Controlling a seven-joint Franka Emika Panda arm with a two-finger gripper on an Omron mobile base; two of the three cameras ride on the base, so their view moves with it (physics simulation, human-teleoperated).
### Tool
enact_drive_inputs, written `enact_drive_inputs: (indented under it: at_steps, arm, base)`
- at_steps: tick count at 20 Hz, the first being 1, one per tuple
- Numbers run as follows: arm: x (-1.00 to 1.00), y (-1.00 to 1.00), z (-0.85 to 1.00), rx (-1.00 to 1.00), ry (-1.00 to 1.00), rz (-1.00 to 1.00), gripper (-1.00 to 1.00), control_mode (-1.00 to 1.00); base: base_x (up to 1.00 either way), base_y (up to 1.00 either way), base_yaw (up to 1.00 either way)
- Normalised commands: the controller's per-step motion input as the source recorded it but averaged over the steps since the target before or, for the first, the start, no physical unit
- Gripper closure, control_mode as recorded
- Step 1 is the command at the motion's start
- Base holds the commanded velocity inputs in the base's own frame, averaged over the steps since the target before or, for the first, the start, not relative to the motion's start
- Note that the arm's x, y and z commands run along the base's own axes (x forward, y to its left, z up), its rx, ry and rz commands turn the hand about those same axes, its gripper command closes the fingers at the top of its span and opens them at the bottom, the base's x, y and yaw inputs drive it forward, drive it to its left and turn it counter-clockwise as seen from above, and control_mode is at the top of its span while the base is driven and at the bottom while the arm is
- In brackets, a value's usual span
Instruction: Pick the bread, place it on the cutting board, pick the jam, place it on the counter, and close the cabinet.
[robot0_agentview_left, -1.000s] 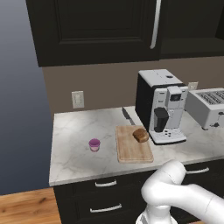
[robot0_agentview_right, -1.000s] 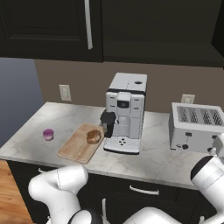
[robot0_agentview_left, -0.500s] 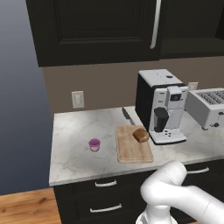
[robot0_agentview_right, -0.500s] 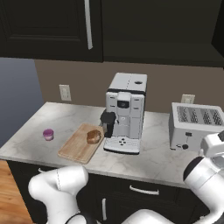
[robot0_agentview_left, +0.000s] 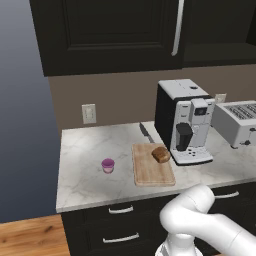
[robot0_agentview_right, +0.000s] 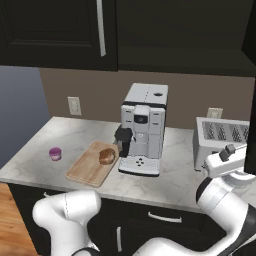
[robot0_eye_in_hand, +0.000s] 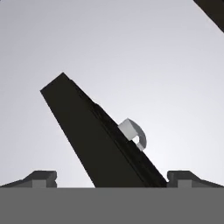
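Cabinet top and toaster's right end beyond the frame edge.

The bread sits on the cutting board, at its back right corner, just beside the coffee machine. The jam stands on the counter, left of the board and apart from it. A toaster lies right of the machine. What may be a knife lies behind the board. The cabinet hangs above.
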Motion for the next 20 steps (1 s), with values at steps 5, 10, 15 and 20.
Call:
enact_drive_inputs:
  at_steps: [5, 10, 15, 20]
  arm:
    - [0.0, 0.41, 0.0, -0.09, -0.05, 0.0, -1.0, -1.0]
    - [0.0, 0.38, 0.0, -0.11, 0.0, -0.08, -1.0, -1.0]
    - [0.05, 0.32, 0.0, -0.14, 0.0, -0.17, -1.0, -1.0]
    - [0.14, 0.31, 0.0, -0.11, 0.0, -0.18, -1.0, -1.0]
  base:
    - [0.0, 0.0, 0.0]
    - [0.0, 0.0, 0.0]
    - [0.0, 0.0, 0.0]
    - [0.0, 0.0, 0.0]
